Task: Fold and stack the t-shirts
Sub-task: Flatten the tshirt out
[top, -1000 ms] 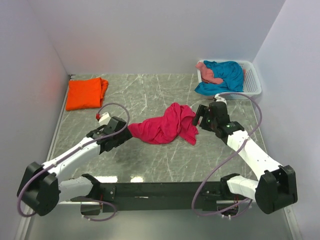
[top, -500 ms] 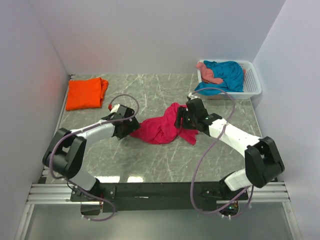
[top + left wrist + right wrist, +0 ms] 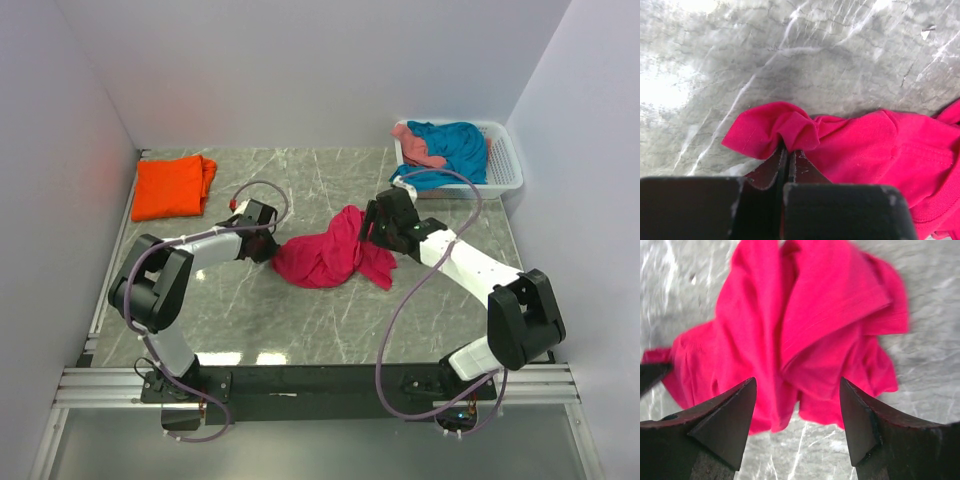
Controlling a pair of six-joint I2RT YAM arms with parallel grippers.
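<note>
Plain magenta-pink tee, no print. Plain orange tee. Plain teal-blue tee and plain salmon-pink tee. Basket is white and slatted. Table is grey marble pattern with pale white veins. Left arm and right arm are white with black joints. Cables are purple. Walls are pale lilac-white.
</note>
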